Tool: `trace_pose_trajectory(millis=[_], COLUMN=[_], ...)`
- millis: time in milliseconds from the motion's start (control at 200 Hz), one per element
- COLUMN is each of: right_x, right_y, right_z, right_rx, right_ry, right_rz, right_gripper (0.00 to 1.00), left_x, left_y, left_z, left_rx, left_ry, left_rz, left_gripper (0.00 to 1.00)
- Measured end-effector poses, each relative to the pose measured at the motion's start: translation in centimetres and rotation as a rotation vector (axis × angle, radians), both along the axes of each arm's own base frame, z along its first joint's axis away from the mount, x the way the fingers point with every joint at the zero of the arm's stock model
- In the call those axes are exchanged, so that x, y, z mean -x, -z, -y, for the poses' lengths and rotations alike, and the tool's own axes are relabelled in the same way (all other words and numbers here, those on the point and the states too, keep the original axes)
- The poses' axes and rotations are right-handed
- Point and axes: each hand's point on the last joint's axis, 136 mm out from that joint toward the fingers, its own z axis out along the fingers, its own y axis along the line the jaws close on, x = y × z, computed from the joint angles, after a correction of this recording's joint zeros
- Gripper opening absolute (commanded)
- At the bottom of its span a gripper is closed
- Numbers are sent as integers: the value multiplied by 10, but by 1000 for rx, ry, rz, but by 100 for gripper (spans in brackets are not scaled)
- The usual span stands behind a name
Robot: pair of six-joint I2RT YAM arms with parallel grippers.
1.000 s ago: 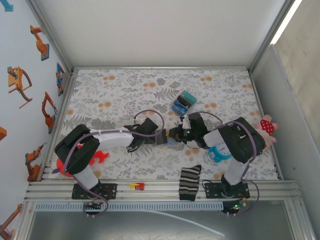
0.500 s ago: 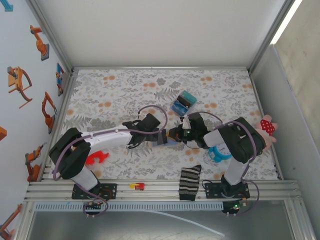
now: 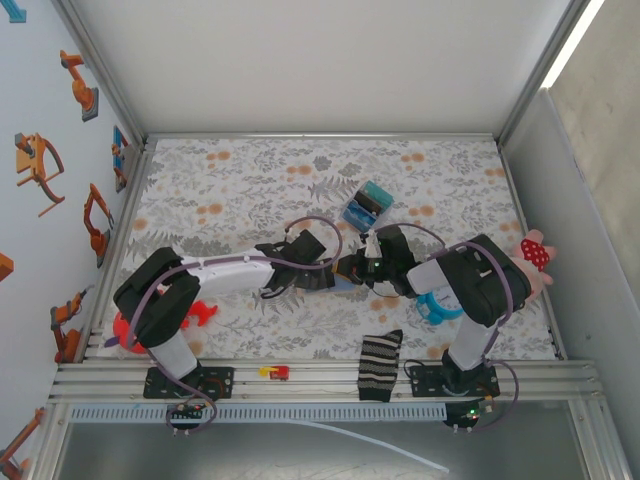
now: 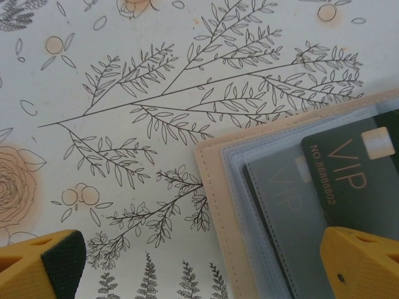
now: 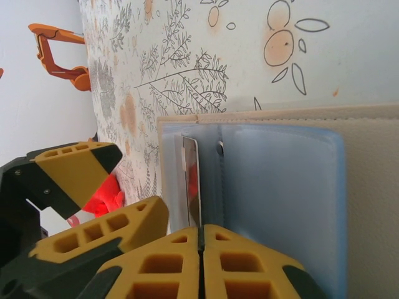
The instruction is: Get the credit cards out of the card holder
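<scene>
Striped sock (image 3: 379,364) and blue block (image 3: 364,205) lie apart.

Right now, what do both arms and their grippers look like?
The left arm and right arm match: white link tubes between bulky black joint housings, with thin purple cables looping alongside. The left gripper and right gripper have yellow-orange plastic fingers on black bodies. The right one's show moulded rectangular pockets.

Two cards (image 4: 349,171), seemingly, in card holder (image 4: 215,187)
</scene>
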Motion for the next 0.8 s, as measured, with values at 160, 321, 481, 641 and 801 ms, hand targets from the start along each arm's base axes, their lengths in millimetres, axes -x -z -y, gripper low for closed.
trace_pose_trajectory(millis=[160,321,481,641,801], right_x=[4,8,8,7,7], right_y=[1,0,-4,-4,-2], right_z=[-3,-9,-15,-16,-15], right_rx=[3,2,1,4,19], right_ry=[-13,-32,-43,-43,-42], right_rz=[-5,-3,7,10,12], right_gripper=[18,20,11,5,0], left_x=[0,0,0,0,-1], left_y=[4,4,4,4,4], left_z=[2,2,2,2,1], left_rx=[1,1,1,1,-3], left_ry=[2,2,2,1,-1], left_rz=[-7,-7,-6,-6,-1], left_gripper=[97,97,97,97,97])
